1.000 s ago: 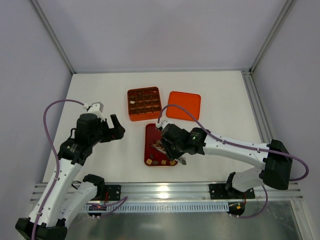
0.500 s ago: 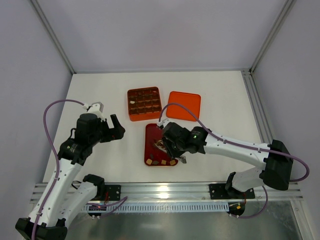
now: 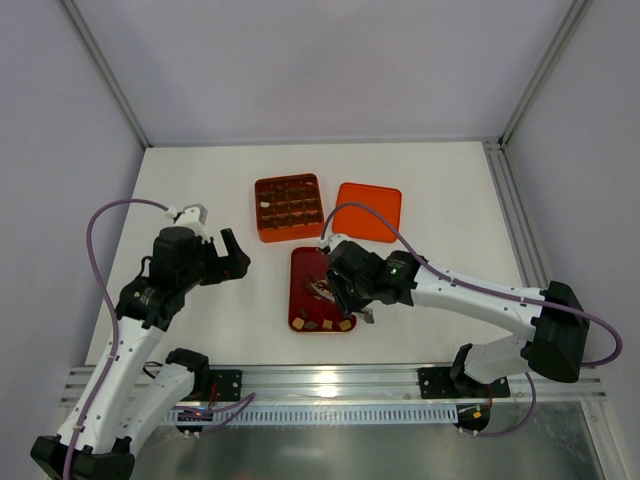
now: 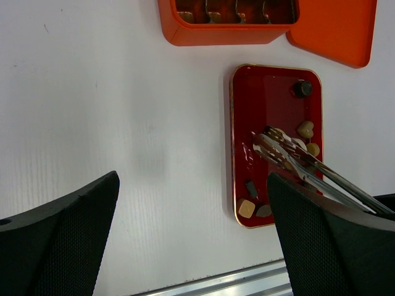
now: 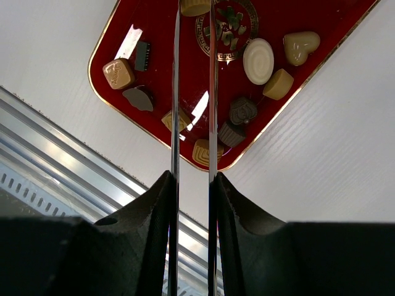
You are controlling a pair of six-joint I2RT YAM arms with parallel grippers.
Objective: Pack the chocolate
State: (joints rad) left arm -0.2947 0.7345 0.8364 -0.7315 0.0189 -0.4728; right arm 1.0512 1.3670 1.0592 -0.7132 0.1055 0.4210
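Note:
Several small chocolates (image 5: pixel 258 60), dark brown, tan and cream, lie on the dark red tray (image 3: pixel 305 262). They also show in the left wrist view (image 4: pixel 305 129). My right gripper (image 5: pixel 191 179) is shut on metal tongs (image 5: pixel 176 92) and hangs over the tray (image 5: pixel 185 55). A tan chocolate (image 5: pixel 195 6) sits between the tong tips at the frame's top edge. My left gripper (image 4: pixel 194 209) is open and empty, above bare table left of the tray (image 4: pixel 265 98). The orange grid box (image 3: pixel 288 207) stands behind the tray.
The orange lid (image 3: pixel 367 210) lies flat to the right of the box. An aluminium rail (image 3: pixel 330 378) runs along the near table edge, just in front of the tray. Frame posts stand at the back corners.
My right gripper has shifted slightly back over the red tray with the tongs. The left arm has not moved.

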